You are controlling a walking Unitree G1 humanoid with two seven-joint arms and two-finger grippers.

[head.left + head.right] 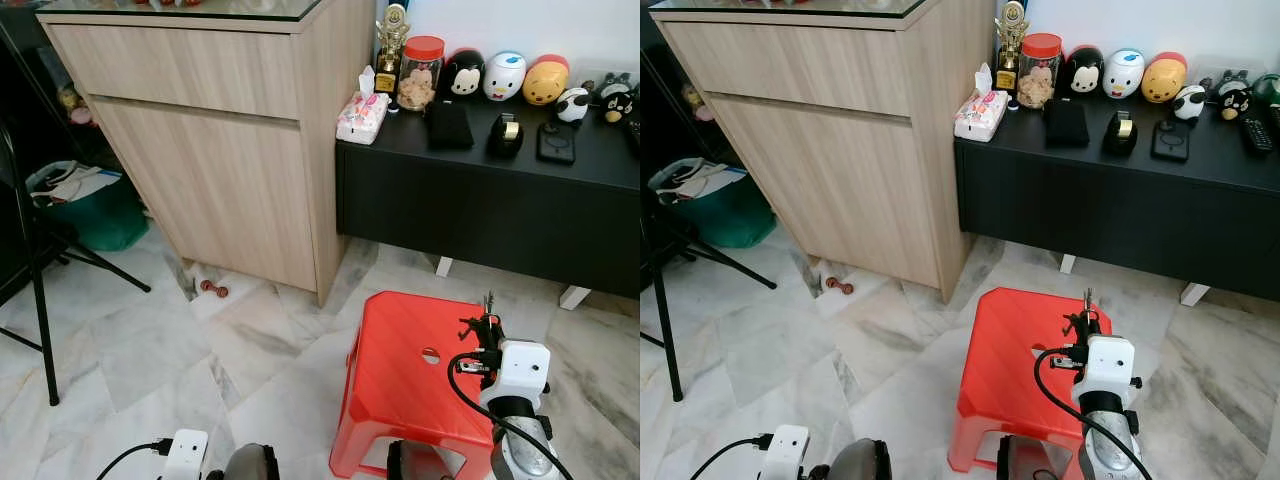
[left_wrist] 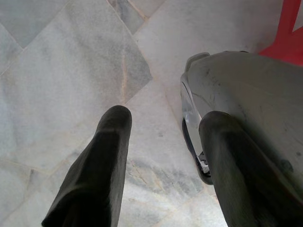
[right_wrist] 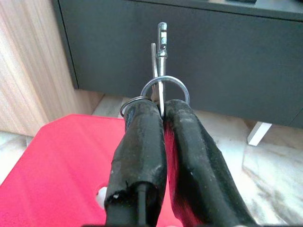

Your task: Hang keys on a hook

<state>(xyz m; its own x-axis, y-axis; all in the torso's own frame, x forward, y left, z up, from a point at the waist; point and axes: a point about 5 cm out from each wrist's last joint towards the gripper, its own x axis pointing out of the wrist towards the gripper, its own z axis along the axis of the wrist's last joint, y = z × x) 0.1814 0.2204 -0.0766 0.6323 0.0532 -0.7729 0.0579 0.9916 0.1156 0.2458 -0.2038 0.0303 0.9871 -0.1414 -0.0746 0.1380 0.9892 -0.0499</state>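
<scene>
My right gripper (image 3: 162,111) is shut on a bunch of keys (image 3: 161,71); a key ring and metal keys stick out past the black fingers (image 3: 139,142). In the eye views the same gripper (image 1: 488,325) is raised above the right part of a red plastic stool (image 1: 400,375), with the keys (image 1: 489,303) pointing up. My left gripper (image 2: 163,127) hangs low over the marble floor, fingers (image 2: 102,161) apart with nothing between them. I can make out no hook.
A tall wooden cabinet (image 1: 210,130) stands at the left, a low black sideboard (image 1: 500,205) with figurines, a jar and a tissue pack at the right. A black stand's legs (image 1: 40,290) and a green basket (image 1: 90,210) are at far left. Small dumbbell toy (image 1: 214,289) lies on the floor.
</scene>
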